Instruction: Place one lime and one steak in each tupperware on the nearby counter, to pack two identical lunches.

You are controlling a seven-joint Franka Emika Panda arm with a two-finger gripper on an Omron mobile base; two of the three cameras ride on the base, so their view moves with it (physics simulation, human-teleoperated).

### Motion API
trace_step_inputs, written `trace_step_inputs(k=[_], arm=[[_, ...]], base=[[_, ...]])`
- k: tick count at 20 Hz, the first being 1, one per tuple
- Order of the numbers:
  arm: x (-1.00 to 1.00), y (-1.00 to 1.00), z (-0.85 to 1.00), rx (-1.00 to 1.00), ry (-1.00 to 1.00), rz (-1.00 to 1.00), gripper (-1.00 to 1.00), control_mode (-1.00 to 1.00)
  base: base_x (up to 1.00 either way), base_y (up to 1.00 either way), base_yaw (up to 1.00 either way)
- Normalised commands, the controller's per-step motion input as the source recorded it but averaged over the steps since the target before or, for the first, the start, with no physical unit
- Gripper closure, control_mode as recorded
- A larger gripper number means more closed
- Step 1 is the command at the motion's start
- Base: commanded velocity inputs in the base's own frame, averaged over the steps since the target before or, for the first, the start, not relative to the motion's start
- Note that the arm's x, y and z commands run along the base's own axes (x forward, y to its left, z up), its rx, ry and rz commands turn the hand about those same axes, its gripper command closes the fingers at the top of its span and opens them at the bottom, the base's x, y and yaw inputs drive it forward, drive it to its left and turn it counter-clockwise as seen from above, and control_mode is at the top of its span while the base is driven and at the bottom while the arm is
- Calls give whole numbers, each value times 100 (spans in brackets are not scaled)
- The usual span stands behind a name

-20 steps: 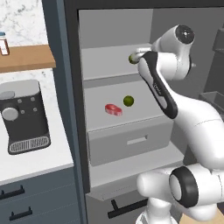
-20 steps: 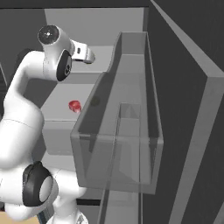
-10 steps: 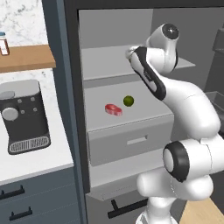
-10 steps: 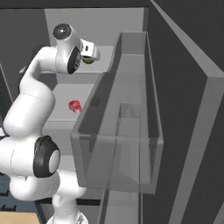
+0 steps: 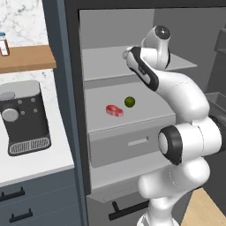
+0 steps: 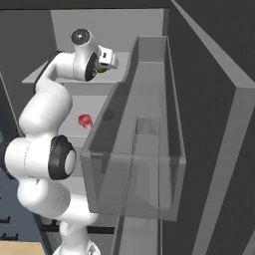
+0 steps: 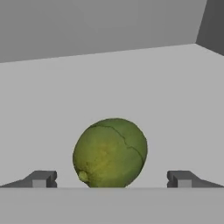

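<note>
A yellow-green lime (image 7: 110, 153) lies on the grey upper fridge shelf (image 5: 106, 59), right between the open finger tips of my gripper (image 7: 111, 179), neither tip touching it. From the left base camera the gripper (image 5: 126, 54) reaches over that shelf and hides this lime. On the shelf below lie a second lime (image 5: 129, 102) and a red-pink steak (image 5: 114, 110), side by side; the steak (image 6: 85, 120) also shows from the right. The white counter (image 5: 35, 161) is at the left. The tupperware is out of view.
A dark coffee machine (image 5: 24, 117) stands on the counter, with a wooden wall shelf (image 5: 26, 58) above it. The open fridge door with its clear bin (image 6: 144, 149) stands on the right. A grey drawer (image 5: 132, 143) sits below the lower shelf.
The arm has swung its elbow up and the hand has moved in over the upper shelf, so it now covers the lime there. The jaws stayed open.
</note>
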Motion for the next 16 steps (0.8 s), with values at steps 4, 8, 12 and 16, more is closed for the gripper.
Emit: trace_step_inputs(k=[4,8,12,16], arm=[[51,0,-16,0,0,0,-100,-100],[46,0,-14,0,0,0,-100,-100],[21,0,-24,0,1,-1,-100,-100],[-3,5,-41,0,7,-6,-100,-100]], base=[[0,0,0],[0,0,0],[0,0,0],[0,0,0]])
